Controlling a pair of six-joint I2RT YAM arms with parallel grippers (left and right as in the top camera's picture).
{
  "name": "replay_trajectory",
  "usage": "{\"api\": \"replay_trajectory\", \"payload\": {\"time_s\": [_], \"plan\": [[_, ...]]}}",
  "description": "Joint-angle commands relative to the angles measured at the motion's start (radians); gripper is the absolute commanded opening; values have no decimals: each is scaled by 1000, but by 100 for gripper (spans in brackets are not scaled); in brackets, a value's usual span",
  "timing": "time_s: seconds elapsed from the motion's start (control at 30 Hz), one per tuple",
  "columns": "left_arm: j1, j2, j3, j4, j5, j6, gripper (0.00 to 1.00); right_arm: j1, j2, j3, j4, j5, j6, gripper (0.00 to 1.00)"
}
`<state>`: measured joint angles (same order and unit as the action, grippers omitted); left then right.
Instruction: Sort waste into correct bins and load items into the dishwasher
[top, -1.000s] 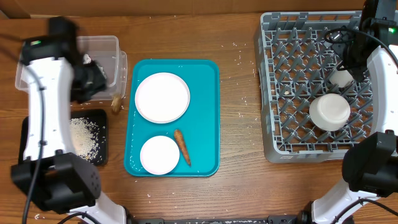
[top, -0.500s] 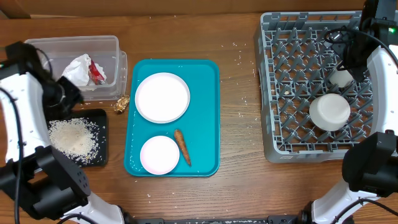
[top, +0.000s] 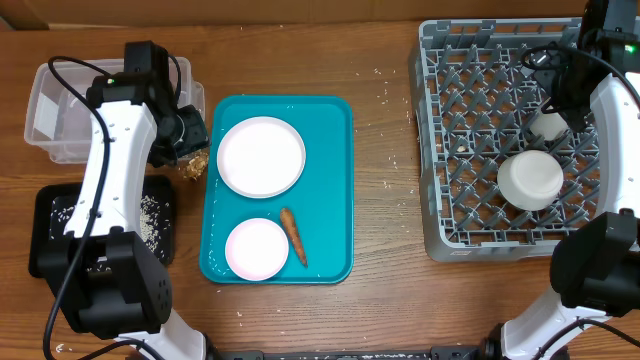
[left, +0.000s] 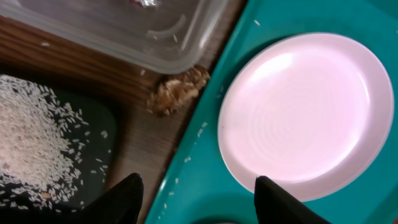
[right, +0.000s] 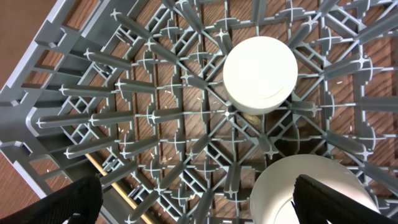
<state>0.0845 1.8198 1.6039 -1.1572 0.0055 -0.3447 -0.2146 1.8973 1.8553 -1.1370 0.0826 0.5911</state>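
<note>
**Left arm.** The left gripper (left: 200, 204) has its fingers parted with nothing between them. It hangs over the seam where the teal serving tray (left: 205, 155) meets the bare wood. Judgement: the wrist is placed here to line up on the brown crumbly lump (left: 178, 93), the only waste within reach.

The lump lies on the table in neither bin. It touches or nearly touches the near right corner of the clear tub (left: 158, 59), just left of the teal tray's edge. In the wrist view its long axis slants between tub corner and tray edge. From overhead the gripper hides only part of it.

The black tray (left: 109, 134), with rice (left: 34, 143) in it, sits nearer and to the left.

**Remaining items.**
- The carrot (top: 293, 236) lies on the teal tray beside the small bowl (top: 257, 248). Its long axis runs far to near, leaning right at the near end.
- The large plate (top: 261, 156) lies flat, farther back.

**Right arm.** The right gripper (right: 200, 205) is spread wide and empty over the dish rack (right: 93, 93). It hangs above the cup (right: 260, 74) and a bowl (right: 311, 186), both seated among the pegs. Judgement: it is parked clear of the loaded ware.
</note>
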Motion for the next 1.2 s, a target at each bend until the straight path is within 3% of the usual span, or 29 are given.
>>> {"api": "replay_trajectory", "payload": {"time_s": [0.0,0.3,0.5,1.17], "plan": [[2,-8,-90,78,-69,-14,61,1,-19,23,5,6,5,100],[-1,-8,-255,272,-77,8,56,1,-19,23,5,6,5,100],[-1,-8,-259,313,-174,-34,55,1,-19,23,5,6,5,100],[2,-6,-260,557,-277,-37,56,1,-19,23,5,6,5,100]]}}
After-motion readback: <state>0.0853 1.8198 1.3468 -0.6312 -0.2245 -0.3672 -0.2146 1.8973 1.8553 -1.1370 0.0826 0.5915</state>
